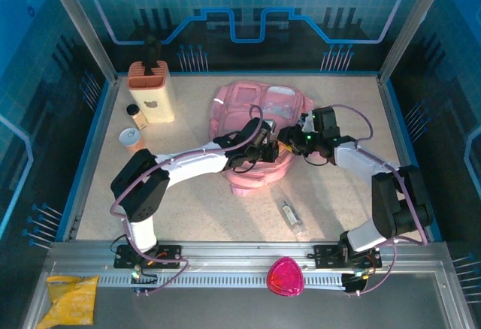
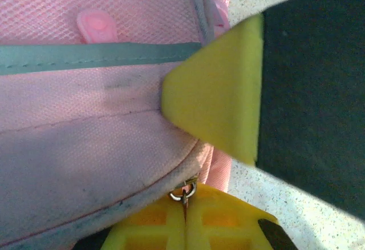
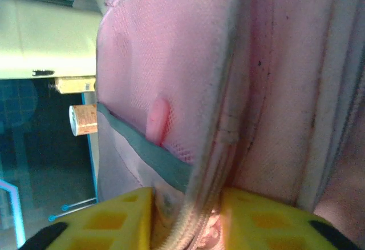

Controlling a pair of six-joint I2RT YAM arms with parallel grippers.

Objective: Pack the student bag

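Nearest, on the metal rail in front of the arm bases, sits a small magenta rounded object [image 1: 285, 276], and a crumpled yellow packet [image 1: 71, 299] lies at the rail's left end. Past the bases, a small clear bottle [image 1: 291, 216] lies on its side on the speckled tabletop [image 1: 195, 209], right of centre and apart from everything else. Beyond it, the student bag [image 1: 239, 102] lies flat in the middle of the tabletop, with both arms reaching in over its near half. The left end effector [image 2: 185, 218] is closed tight, its yellow fingers pressed together. The metal ring of a zip pull [image 2: 183, 193] pokes out of the seam between them at the edge of the pink fabric. Just beside it, the wedge-shaped yellow finger [image 2: 217, 107] of the other arm presses against the bag's side below a grey-green trim band. The right end effector [image 3: 187, 204] has its fingers a narrow way apart with the bag's pale zip edge running between them. I cannot tell whether they pinch it. Farther back on the left stand a small round tub [image 1: 131, 140], a little dark-capped bottle [image 1: 136, 117] and a cream and orange holder [image 1: 154, 92] near the far corner.
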